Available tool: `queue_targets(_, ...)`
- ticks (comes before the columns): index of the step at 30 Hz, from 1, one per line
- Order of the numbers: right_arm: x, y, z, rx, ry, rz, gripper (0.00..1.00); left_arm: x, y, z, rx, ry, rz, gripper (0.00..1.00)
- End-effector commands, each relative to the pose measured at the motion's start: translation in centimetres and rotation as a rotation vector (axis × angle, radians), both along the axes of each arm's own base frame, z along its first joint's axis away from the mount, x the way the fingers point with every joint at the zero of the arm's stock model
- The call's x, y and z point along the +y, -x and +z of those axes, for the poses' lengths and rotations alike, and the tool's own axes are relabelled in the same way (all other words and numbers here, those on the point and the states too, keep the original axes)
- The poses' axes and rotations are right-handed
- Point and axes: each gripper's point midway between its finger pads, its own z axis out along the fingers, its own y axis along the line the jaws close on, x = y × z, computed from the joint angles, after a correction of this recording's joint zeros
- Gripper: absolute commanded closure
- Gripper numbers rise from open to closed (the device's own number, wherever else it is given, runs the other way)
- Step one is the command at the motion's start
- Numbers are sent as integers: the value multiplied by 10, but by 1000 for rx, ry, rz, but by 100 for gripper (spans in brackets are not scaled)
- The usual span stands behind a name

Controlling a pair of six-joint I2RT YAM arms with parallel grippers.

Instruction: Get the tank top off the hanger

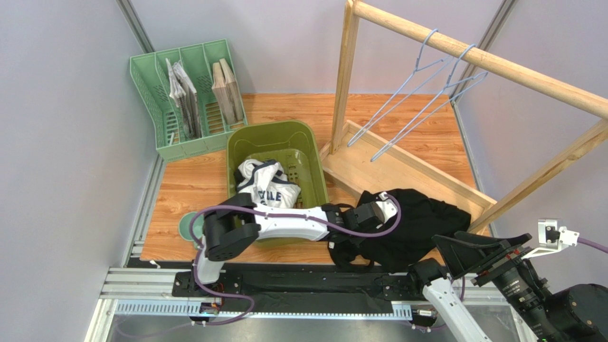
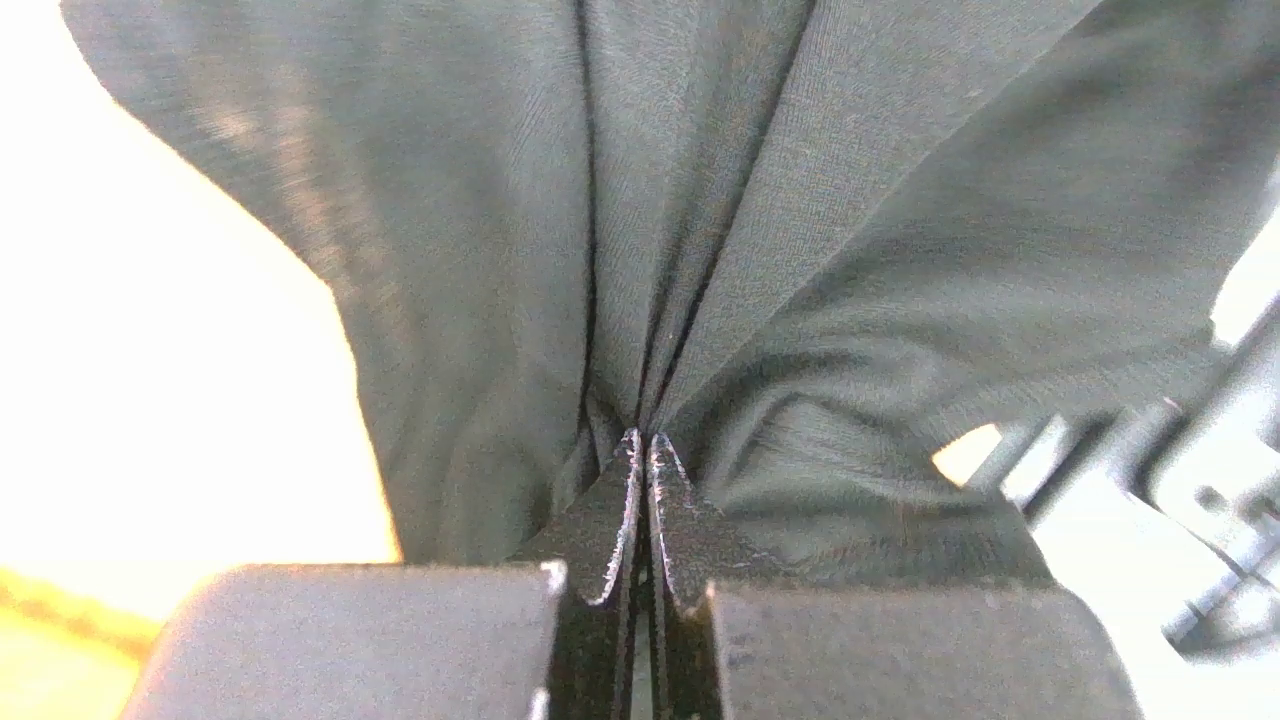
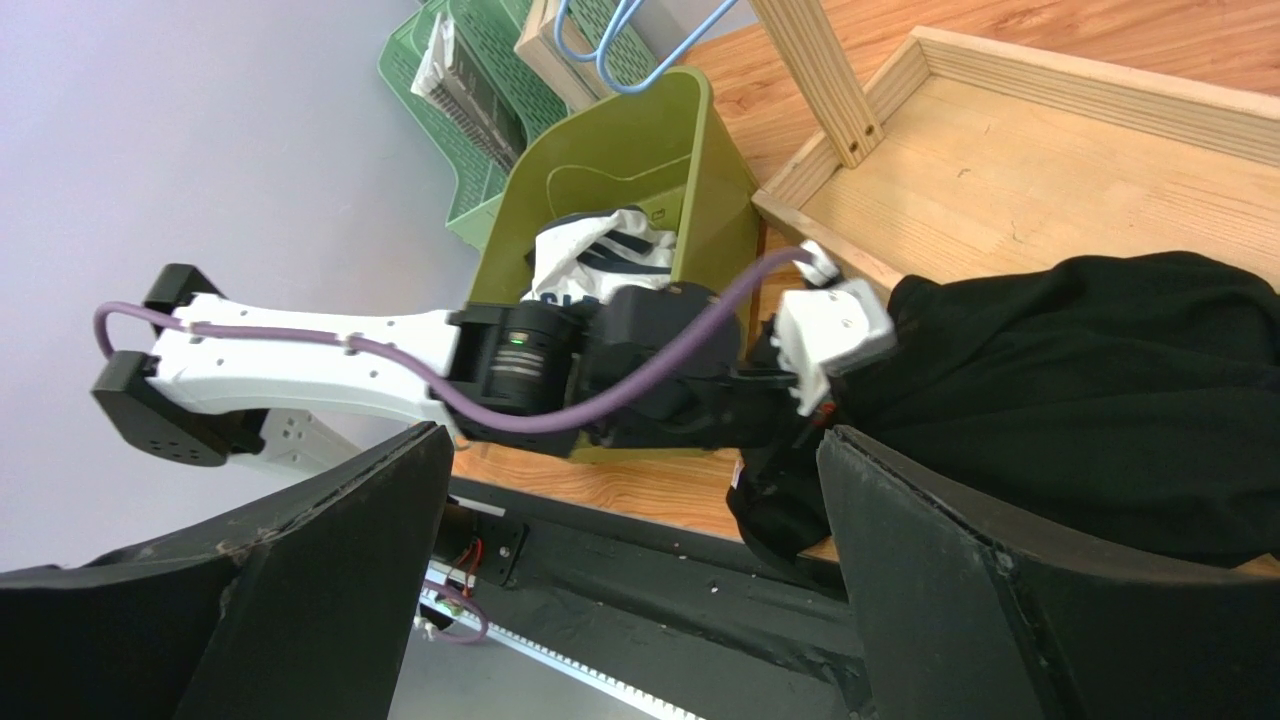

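The left arm [image 1: 285,222], mounted at the near edge of the desk [image 1: 185,192], has a white forearm shell between blocky black joint housings, with a purple cable [image 3: 511,428] running along it to a small white block [image 1: 386,205] at the wrist. Its left hand [image 2: 643,465] ends in two black fingers [image 2: 601,540] whose facing edges are chipped pale and ragged. The right arm [image 1: 446,299] shows a white link, black motor bodies and a white bracket [image 1: 555,234] with a purple lead, and the right hand [image 3: 631,450] has two broad, wedge-shaped black fingers [image 3: 977,600] with scuffed, dusty edges.
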Motion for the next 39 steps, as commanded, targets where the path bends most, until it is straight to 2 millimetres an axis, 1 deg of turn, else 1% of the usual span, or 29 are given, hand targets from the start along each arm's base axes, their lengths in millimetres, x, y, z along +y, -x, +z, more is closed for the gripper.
queue_targets(1,-3,2,-2,-6,-3,-12,0,12,-8,67,-73,115,56,100)
queue_targets(3,-3,3,-2,-7,-4,-12,0,20,-8,83,-90,142,67,100)
queue_targets(5,-3,3,-2,-6,-5,-10,0,28,-11,93,-109,157,92,100)
queue_targets(10,-4,3,-3,-6,-3,-15,0,58,-16,122,-166,204,160,100)
queue_targets(11,-4,3,-3,-6,-3,-15,0,63,-16,136,-177,237,171,100)
queue_targets(12,-4,2,-4,-4,-3,-15,0,69,-16,138,-180,242,182,100)
queue_targets(13,-4,2,-4,-4,-3,-15,0,73,-18,143,-190,255,197,100)
queue_targets(15,-3,2,-4,-5,-5,-12,0,86,-18,158,-198,300,236,100)
queue_targets(16,-3,3,-3,-9,-4,-12,0,92,-21,165,-218,317,265,100)
queue_targets(17,-3,3,-4,-4,-3,-12,0,102,-21,174,-229,349,282,100)
queue_targets(19,-3,3,-4,-6,-3,-13,0,109,-23,186,-251,396,304,100)
queue_targets(20,-4,3,-3,-9,-4,-12,0,116,-23,189,-260,415,304,100)
queue_targets(21,-4,3,-3,-11,-5,-12,0,116,-22,191,-264,426,301,100)
queue_targets(22,-3,2,-4,-8,-6,-12,0,113,-21,193,-263,442,281,100)
queue_targets(25,-1,0,-5,-4,-10,-6,0,101,-14,183,-226,415,228,100)
queue_targets(26,0,0,-6,-3,-10,-2,0,92,-13,175,-207,400,218,100)
queue_targets(28,1,0,-6,-1,-13,3,0,78,-9,170,-180,405,179,100)
queue_targets(29,1,0,-7,3,-15,3,0,68,-9,164,-170,396,167,100)
queue_targets(31,0,2,-6,-5,-19,2,0,52,-7,162,-154,415,135,100)
queue_targets(32,0,3,-5,-5,-22,4,0,40,-7,157,-141,410,123,100)
queue_targets(34,0,4,-4,-7,-23,2,0,21,-1,156,-106,439,76,100)
queue_targets(36,-1,5,-3,-11,-24,-1,0,-1,4,150,-65,454,36,100)
queue_targets(37,-1,5,-4,-7,-23,1,0,-10,4,152,-58,474,24,100)
queue_targets(38,-1,5,-4,-8,-25,-1,0,-22,4,146,-45,470,16,100)
queue_targets(39,-1,5,-4,-5,-26,-1,0,-28,7,143,-29,472,-3,100)
